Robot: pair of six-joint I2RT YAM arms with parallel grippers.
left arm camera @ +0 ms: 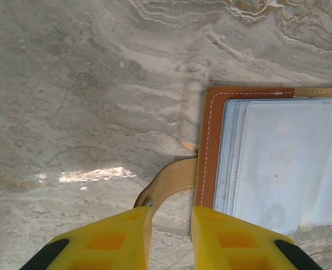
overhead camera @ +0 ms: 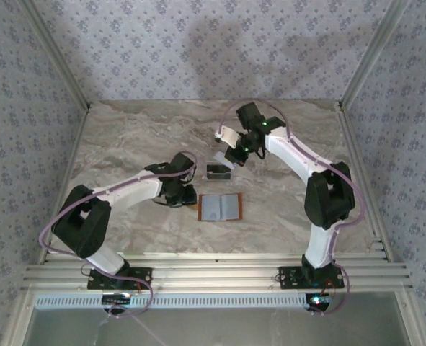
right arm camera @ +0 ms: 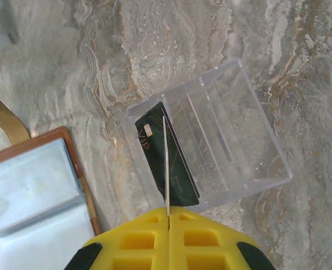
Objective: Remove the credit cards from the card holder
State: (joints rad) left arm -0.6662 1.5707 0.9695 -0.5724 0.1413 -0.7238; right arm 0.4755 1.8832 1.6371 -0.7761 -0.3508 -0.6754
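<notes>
downward, right pincer [right arm camera: 167, 211] tight on credit card [right arm camera: 166, 163] above clear box [right arm camera: 255, 146]; left pincer [left arm camera: 171, 212] barely ajar

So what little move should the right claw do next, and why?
Probably lower the right claw a little. It is shut on a thin pale card, seen edge-on and lined up with the clear plastic box that holds a dark green card, so it looks ready to go in.

The bench [left arm camera: 70, 84] is showing a polished, marble-veined surface. The card holder [left arm camera: 210, 146] is presenting smooth orange-brown leather with pale stitching, its sleeves [left arm camera: 283, 163] looking like cloudy soft plastic. The box [right arm camera: 233, 146] is looking like clear, hard plastic; the dark card [right arm camera: 182, 180] inside is gleaming glossy.
</notes>
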